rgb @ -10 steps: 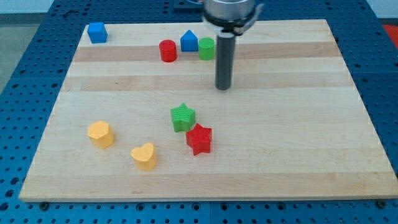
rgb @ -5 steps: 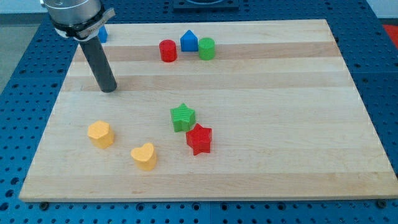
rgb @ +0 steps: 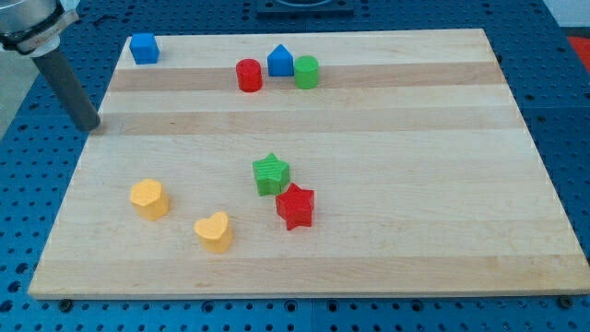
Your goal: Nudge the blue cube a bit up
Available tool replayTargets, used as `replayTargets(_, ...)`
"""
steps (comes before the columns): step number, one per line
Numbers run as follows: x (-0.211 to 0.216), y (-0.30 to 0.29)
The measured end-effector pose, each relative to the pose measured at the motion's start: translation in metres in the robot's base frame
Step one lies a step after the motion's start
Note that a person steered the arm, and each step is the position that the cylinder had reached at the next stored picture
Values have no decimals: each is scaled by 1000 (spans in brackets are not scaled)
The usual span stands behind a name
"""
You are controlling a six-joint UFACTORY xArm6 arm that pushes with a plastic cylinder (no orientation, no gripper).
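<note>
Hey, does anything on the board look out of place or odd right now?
One thing: my tip sits at the board's left edge, below and left of the blue cube and touching no block. The cube rests close to the top-left corner. Nothing looks tipped, stacked or damaged.

pale wooden board (rgb: 387, 166) with smooth matt grain; blue cube (rgb: 143, 47) looks like matt plastic; my tip (rgb: 89, 125) is dull dark rod.

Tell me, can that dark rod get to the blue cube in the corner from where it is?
Probably yes. My tip sits at the board's left edge, below and left of the blue cube, with no block between them.
</note>
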State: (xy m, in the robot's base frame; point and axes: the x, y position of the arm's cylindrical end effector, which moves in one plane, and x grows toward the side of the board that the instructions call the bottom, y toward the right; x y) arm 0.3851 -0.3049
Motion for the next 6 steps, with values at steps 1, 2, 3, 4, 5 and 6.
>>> replayTargets(1, 0, 0)
replayTargets(2, -2, 0)
replayTargets(3, -38, 4)
replayTargets(4, -79, 22)
replayTargets(5, -109, 54)
replayTargets(6, -134, 72)
